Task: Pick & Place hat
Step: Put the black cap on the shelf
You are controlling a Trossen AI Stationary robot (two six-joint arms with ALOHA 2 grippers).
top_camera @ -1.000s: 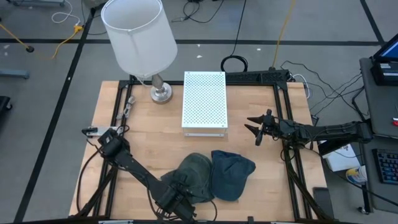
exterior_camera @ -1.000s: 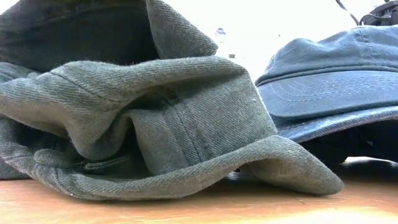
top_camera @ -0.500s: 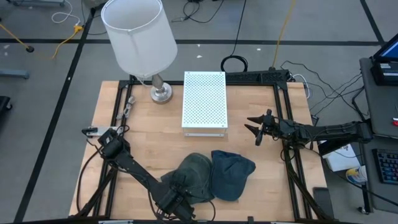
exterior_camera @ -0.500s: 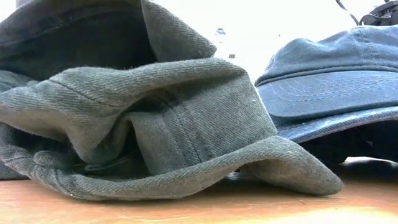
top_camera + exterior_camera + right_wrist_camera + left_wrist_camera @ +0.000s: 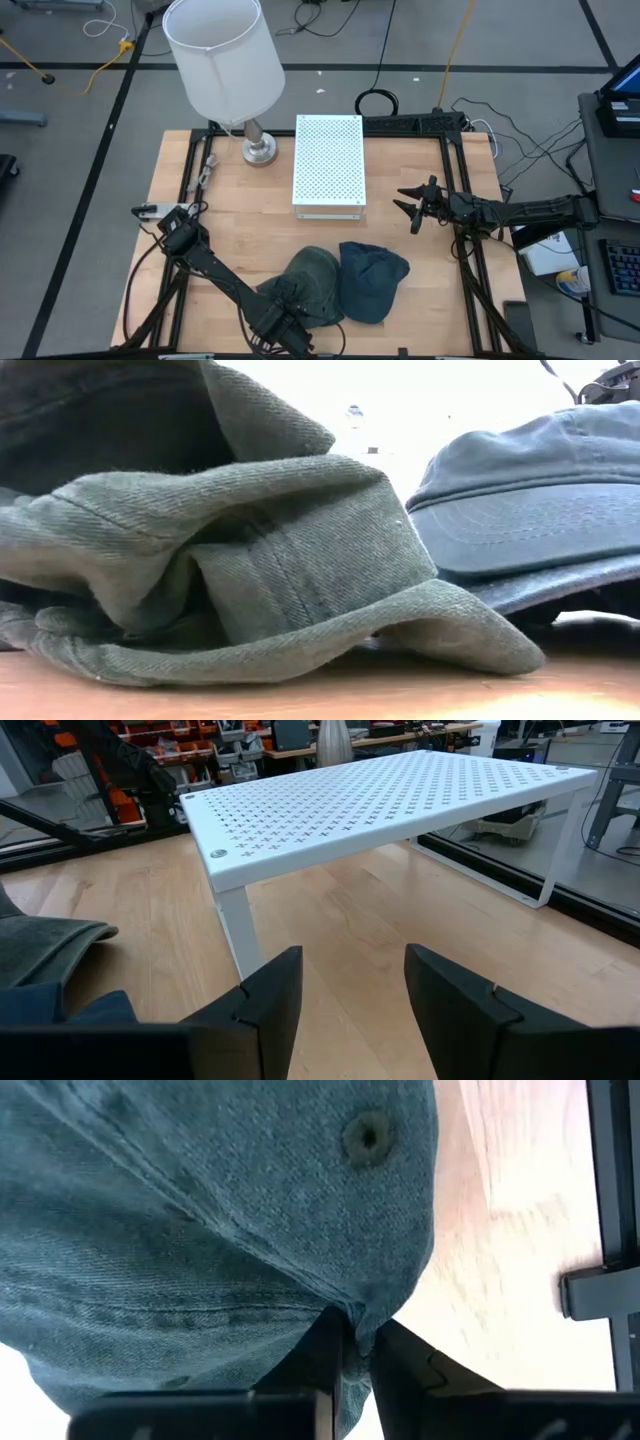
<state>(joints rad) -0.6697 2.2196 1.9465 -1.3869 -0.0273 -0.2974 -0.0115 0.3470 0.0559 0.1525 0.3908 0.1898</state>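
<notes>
Green hat (image 5: 305, 283) is faded olive twill, crumpled, brim folded under, sitting at the counter's (image 5: 250, 210) near edge, touching a blue cap (image 5: 372, 280) on its right. Low view: green fabric bunched in heavy folds with the stitched seam showing (image 5: 270, 560), blue cap (image 5: 540, 510) behind and beside it, brim resting on the wood

Left gripper (image 5: 283, 325) on top of the hat's near edge from above. Left wrist view settles it: jaws pinched together on a fold of the green fabric (image 5: 345, 1345), eyelet visible above. Low view too filled by cloth to show more than a bit of the right arm

Left arm runs from its base at the left edge diagonally down to the hat, wrist low at the counter's front edge. Right gripper (image 5: 418, 205) hovers over bare wood right of the white perforated shelf riser (image 5: 328, 160), pointing left, jaws apart, nothing in them; right wrist view shows the riser (image 5: 390, 795) ahead

Lamp with white shade (image 5: 222, 55) at back left
</notes>
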